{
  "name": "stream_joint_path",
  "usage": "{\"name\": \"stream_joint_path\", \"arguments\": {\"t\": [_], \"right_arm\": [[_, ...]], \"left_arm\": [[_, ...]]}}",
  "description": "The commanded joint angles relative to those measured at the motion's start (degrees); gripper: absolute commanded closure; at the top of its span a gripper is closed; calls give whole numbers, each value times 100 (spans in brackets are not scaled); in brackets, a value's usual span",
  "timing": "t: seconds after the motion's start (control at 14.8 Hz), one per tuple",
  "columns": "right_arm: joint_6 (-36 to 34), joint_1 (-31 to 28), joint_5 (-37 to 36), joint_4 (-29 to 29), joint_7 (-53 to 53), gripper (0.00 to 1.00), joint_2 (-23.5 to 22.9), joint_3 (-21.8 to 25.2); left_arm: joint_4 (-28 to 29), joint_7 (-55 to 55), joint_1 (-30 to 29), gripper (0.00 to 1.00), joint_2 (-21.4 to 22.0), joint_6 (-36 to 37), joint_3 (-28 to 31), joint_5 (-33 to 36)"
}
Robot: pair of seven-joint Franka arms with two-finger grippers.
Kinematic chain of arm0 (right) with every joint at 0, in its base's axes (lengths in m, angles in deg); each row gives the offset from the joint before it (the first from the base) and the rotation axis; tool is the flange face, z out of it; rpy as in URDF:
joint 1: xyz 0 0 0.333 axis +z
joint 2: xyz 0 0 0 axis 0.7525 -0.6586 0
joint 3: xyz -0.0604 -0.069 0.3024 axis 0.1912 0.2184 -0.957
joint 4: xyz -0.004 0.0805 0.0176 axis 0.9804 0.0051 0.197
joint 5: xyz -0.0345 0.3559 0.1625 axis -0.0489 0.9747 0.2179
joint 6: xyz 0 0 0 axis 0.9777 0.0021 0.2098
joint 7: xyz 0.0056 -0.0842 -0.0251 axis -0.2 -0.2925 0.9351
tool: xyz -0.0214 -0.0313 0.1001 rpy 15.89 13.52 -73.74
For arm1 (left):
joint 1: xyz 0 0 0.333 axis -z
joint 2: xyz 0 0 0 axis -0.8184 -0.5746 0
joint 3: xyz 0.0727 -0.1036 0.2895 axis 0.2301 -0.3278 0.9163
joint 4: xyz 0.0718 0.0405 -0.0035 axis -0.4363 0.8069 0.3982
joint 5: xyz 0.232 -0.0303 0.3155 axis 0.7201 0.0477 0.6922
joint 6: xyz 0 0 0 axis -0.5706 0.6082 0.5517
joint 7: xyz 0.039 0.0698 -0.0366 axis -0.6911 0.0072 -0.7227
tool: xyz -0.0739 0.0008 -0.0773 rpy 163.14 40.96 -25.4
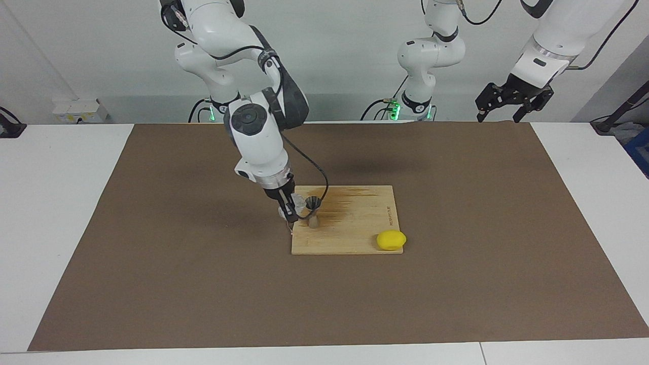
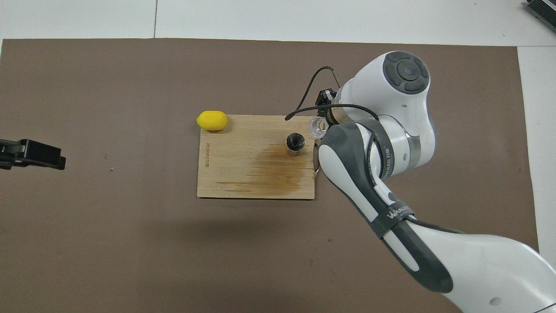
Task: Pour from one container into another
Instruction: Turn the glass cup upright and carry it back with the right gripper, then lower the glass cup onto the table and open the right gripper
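Rectangular bamboo cutting board (image 1: 355, 238): bore a grey metal hourglass jigger (image 1: 313, 212), upright; yellow lemon (image 1: 391, 240) at one corner. Right gripper (image 1: 290, 212) clamped a clear ribbed squat cup (image 1: 299, 204), tilted beside the jigger. Left gripper (image 1: 512, 101) waited, fingers spread wide, off the board.

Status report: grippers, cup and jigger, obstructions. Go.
Right gripper shut on clear cup, tipped beside the jigger on the cutting board. Left gripper open, waiting off the board. Lemon at board corner, not in the way.
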Motion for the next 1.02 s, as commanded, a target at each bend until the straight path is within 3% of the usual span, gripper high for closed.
{"name": "stream_joint_path", "arguments": {"t": [0.0,0.27,0.54,0.95], "right_arm": [[-65,-519,669,-178,-651,95,53,-56],[-48,-1266,1873,-783,-1731,97,271,-56],[5,-1986,2612,-1531,-2769,95,440,-47],[-223,-2814,3377,-1831,-4220,94,54,-47]], "left_arm": [[99,-42,-59,0,90,-29,-46,33],[99,-42,-59,0,90,-29,-46,33],[99,-42,-59,0,90,-29,-37,33],[99,-42,-59,0,90,-29,-37,33]]}}
